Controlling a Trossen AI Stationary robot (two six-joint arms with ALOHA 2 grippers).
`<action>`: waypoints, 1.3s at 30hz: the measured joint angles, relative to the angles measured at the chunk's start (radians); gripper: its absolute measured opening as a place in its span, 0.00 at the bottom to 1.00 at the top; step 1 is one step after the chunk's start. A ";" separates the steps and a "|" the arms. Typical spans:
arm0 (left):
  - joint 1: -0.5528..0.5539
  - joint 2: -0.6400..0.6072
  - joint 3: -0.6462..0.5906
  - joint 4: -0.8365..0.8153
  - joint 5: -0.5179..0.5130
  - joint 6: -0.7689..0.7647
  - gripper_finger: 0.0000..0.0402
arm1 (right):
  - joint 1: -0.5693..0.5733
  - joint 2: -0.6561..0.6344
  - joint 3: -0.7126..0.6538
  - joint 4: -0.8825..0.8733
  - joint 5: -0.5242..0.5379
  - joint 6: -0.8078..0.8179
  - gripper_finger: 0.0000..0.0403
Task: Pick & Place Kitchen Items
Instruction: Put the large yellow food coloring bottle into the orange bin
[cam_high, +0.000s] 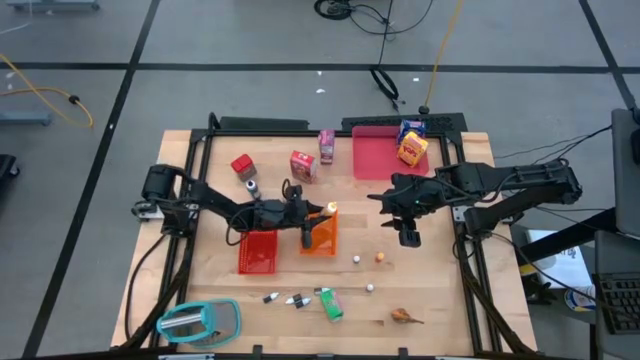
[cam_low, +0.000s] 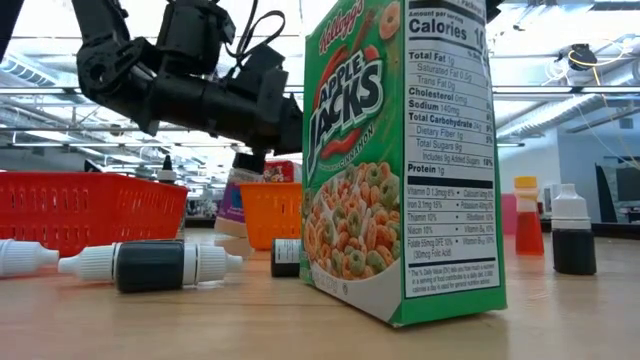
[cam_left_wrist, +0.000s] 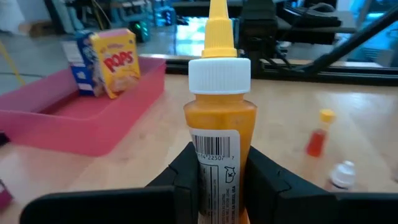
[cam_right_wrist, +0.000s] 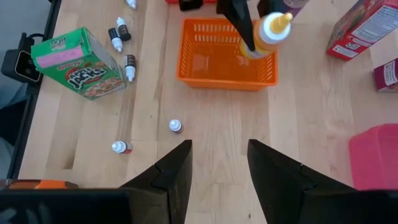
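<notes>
- My left gripper is clamped on the mustard bottle, upright, hanging over the orange bin and not yet released.
- In the overhead view that bin sits beside the red bin; both look empty to me, though I can't see every corner.
- My right gripper waits near the middle of the table with its fingers apart and nothing between them.
- Done so far, I judge: only the pink tray holds anything, a yellow carton and a blue carton.
- Left to move: the red cartons and pink carton at the back, the green cereal box, the small dropper bottles near it, and the little bottles scattered right of the bins.
- So I'd call the job early, with most items loose on the table.
- The teal-rimmed oval at the front corner I leave alone.
</notes>
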 joint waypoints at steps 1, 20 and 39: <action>0.000 -0.008 0.000 -0.003 0.002 -0.005 0.19 | 0.000 0.000 0.000 -0.003 0.000 0.000 0.36; 0.000 -0.010 0.000 -0.056 -0.001 -0.056 0.21 | 0.000 0.000 0.000 -0.001 0.000 -0.001 0.36; 0.000 -0.005 -0.006 -0.087 0.001 -0.094 0.39 | 0.000 0.001 -0.049 0.021 -0.001 -0.001 0.36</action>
